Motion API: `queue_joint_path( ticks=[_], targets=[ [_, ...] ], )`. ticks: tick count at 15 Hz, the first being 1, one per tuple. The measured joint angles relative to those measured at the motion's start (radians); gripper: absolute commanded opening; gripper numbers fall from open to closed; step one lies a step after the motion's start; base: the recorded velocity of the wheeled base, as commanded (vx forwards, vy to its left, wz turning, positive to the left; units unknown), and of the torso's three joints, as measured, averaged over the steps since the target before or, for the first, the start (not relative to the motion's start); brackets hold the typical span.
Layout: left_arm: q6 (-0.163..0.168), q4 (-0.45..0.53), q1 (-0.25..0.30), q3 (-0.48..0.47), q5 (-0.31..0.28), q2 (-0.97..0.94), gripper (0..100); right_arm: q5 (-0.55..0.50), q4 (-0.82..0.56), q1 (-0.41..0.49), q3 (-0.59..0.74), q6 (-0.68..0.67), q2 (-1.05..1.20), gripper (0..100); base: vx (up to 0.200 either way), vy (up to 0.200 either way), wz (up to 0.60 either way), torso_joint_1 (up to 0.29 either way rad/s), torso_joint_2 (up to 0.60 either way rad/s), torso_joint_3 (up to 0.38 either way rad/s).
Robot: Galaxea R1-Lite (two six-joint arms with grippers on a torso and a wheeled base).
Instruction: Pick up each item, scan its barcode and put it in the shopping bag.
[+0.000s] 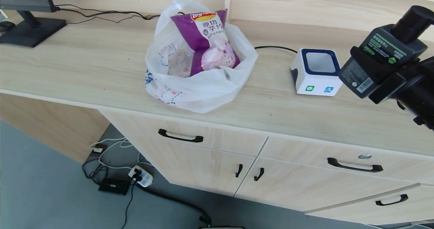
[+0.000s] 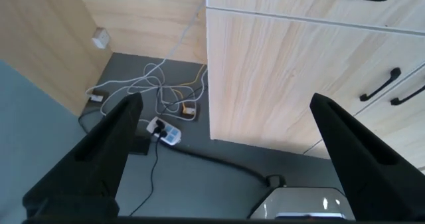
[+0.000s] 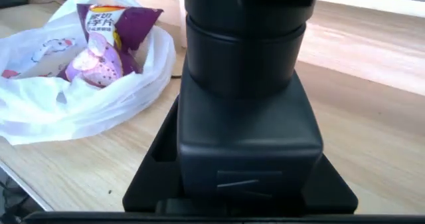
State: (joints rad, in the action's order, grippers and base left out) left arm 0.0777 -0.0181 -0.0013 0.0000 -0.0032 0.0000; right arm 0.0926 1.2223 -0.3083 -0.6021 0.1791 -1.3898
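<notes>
While the chips (image 1: 210, 42) already sit in the shopping bag (image 1: 200, 86), well left of my right gripper (image 1: 374, 76), it clamps a bottle (image 1: 386, 49) just beside the scanner (image 1: 317, 72); only bagging it remains, I judge.

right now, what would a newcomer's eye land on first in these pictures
Most likely the white plastic shopping bag in the middle of the light wooden counter, with a purple crisp packet standing up out of it. Next comes the dark square bottle with a black cap, held in the right gripper at the counter's right end, its barcode label showing, just beside the white and blue box scanner.
</notes>
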Motion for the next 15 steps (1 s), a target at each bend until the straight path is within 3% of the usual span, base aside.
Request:
queue_joint_path(
  ticks=[6,9,13,15],
  targets=[
    [-0.004,-0.001,0.000,0.000,0.000,0.000,100,0.010,-0.061,0.003,-0.034,-0.020,0.005,0,0.000,0.000,0.60,0.003,0.00,0.002],
    [-0.009,0.001,0.000,0.000,0.001,0.000,100,0.106,-0.227,-0.001,-0.135,-0.024,-0.003,0,0.133,0.000,0.00,0.002,0.00,-0.002],
    [-0.015,0.002,-0.001,0.000,0.001,0.000,100,0.146,-0.253,-0.023,-0.245,-0.088,-0.055,0,0.200,0.000,0.00,-0.004,0.00,0.002],
    [-0.015,0.000,0.001,0.000,0.001,0.000,100,0.172,-0.259,-0.028,-0.284,-0.091,-0.091,0,0.000,0.000,0.00,0.000,0.00,0.000]
  ],
)
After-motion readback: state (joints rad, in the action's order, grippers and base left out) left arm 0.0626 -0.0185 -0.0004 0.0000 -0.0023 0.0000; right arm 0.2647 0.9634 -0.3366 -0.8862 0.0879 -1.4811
